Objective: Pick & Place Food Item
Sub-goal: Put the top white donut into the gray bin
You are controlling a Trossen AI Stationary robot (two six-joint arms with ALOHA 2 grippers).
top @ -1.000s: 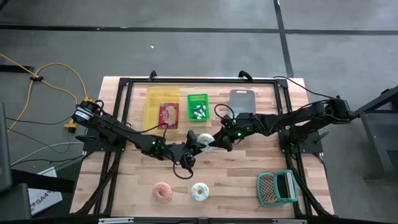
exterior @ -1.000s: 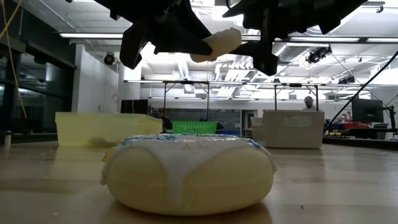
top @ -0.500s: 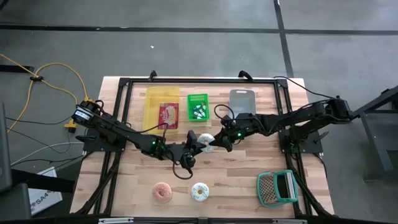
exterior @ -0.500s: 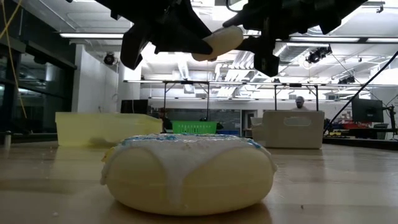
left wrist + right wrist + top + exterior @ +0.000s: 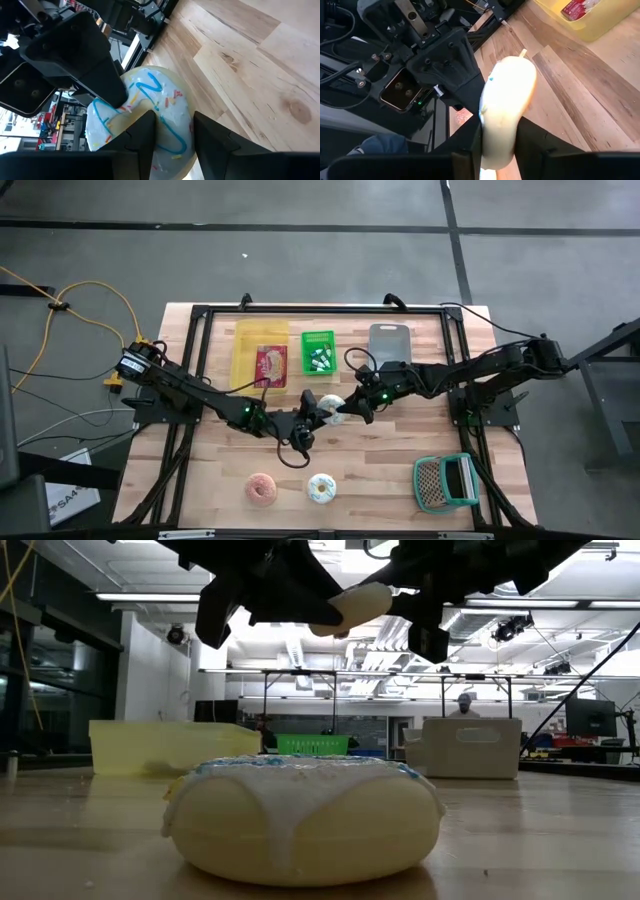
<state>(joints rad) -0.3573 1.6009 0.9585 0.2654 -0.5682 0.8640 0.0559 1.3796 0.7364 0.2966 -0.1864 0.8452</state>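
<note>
Left gripper (image 5: pixel 322 409) and right gripper (image 5: pixel 347 411) both pinch one white-iced doughnut (image 5: pixel 332 406), held aloft between them. Handover midway; placing remains, judging by position.

"SAMSA" readable on the white box at left, red packet's (image 5: pixel 271 366) print too small to read

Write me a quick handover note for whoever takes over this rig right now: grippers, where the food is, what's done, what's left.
Left gripper and right gripper both clamp the same white-iced donut, lifted above mid-table in a handoff.
A second white-iced donut and a pink donut lie on the table's front edge.
The yellow bin, green basket and grey bin sit along the back.
Done: pickup. Left: one gripper must release, then the donut needs placing.
</note>
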